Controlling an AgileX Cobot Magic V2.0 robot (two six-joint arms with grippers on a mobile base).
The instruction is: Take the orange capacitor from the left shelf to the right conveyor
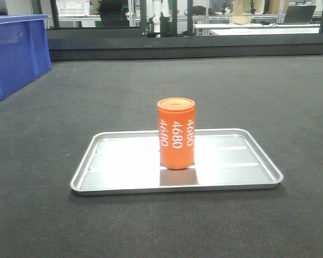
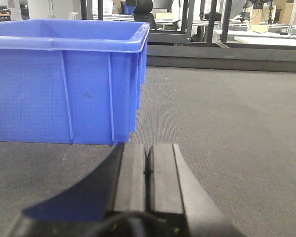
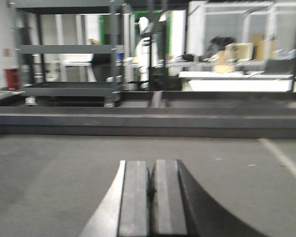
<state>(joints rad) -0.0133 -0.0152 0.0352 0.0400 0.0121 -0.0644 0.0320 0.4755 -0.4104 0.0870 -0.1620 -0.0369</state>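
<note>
spread across every view: the dark grey textured belt of the right conveyor, filling the floor of the front view and running back to a low dark rail. stood at the far left on that belt: a blue plastic bin, cut by the frame edge in the front view, looming large and close in the left wrist view with its rim and ribbed wall facing the camera. lay flat near the middle of the belt: a small silver tray, shallow, rounded at the corners, bright with reflected light. stood upright on the tray, about at its middle: the orange capacitor, flat top up, white "4680" running vertically down its side in several columns, its reflection showing dark on the tray just in front of it. touched by nothing; no arm reached into the front view. hovered low over the belt, facing the bin: the left gripper, black pads pressed together with only a thin seam between them, clenched on nothing. pointed across bare belt toward the far rail and blurred racks beyond: the right gripper, pads likewise pressed flat against each other, clenched and empty.
</note>
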